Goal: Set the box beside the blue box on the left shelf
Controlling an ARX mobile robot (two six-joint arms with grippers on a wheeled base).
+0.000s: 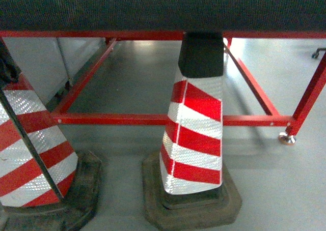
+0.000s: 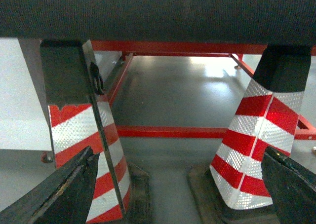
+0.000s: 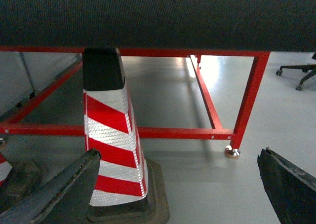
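Below the dark woven-textured tabletop [image 1: 163, 7], which filled the upper band of all three views, the cameras looked onto grey floor [image 1: 127, 83] through a red-painted steel frame [image 1: 153, 119]. Two red-and-white striped reflective traffic cones with black tops and black rubber bases stood in front of that frame: the nearer cone [image 1: 196, 124] at centre of the head view, the second cone [image 1: 30, 149] at its left edge. The left pincer [image 2: 180, 184] was spread wide, its dark fingers [image 2: 59, 194] showing at both lower corners of its wrist view with nothing between them; the right pincer [image 3: 177, 184] was likewise wide and empty. The bright blue plastic crate, the blue box and the left shelf did not appear in any view, so their position could not be established. Judged from this, the task had not reached pickup. Risks noted: both pincers sat low and close to the cones, so any forward drive or arm sweep could strike a cone or tip it; raising either arm from here could catch the underside edge of the tabletop; the frame's crossbar and its foot [image 1: 287, 138] could foul the wheeled base. With the crate unsighted, any reach made now would be blind. A castor of an office chair [image 3: 296, 76] showed at far right.
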